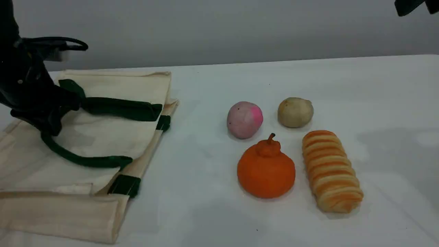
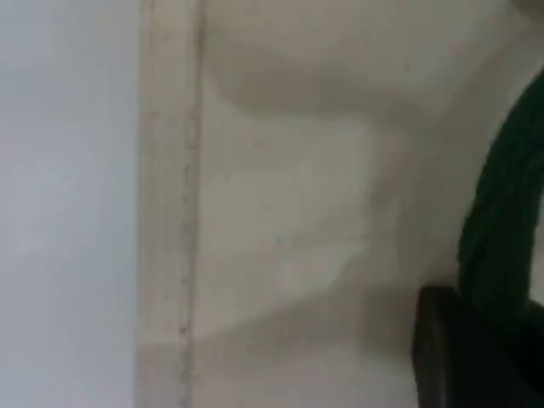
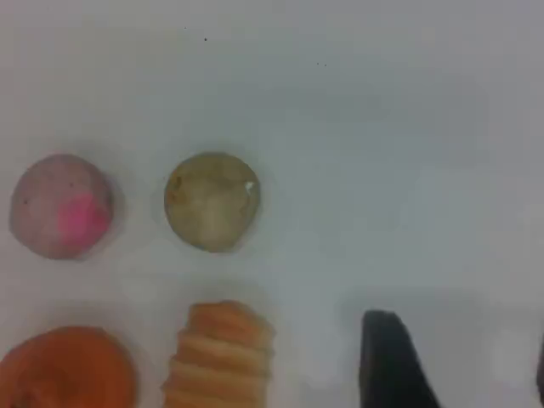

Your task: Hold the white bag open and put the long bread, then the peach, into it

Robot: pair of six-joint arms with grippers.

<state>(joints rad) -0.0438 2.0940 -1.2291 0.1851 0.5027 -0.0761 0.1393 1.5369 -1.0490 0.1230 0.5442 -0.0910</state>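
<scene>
White bag (image 1: pixel 113 89), flat on the tabletop (image 1: pixel 219 85), left side, with the foods at right.
Left claw (image 1: pixel 51 116) clamped on green strap handle (image 1: pixel 116 109); right claw (image 3: pixel 463 374) parted, holding nothing; long bread (image 1: pixel 331 169) near right, peach (image 1: pixel 244 119) farther back, leftward.

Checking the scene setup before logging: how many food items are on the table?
4. The peach at back left, the beige lump at back right, the orange fruit front left, the long bread front right. The white bag's inside is hidden.
</scene>
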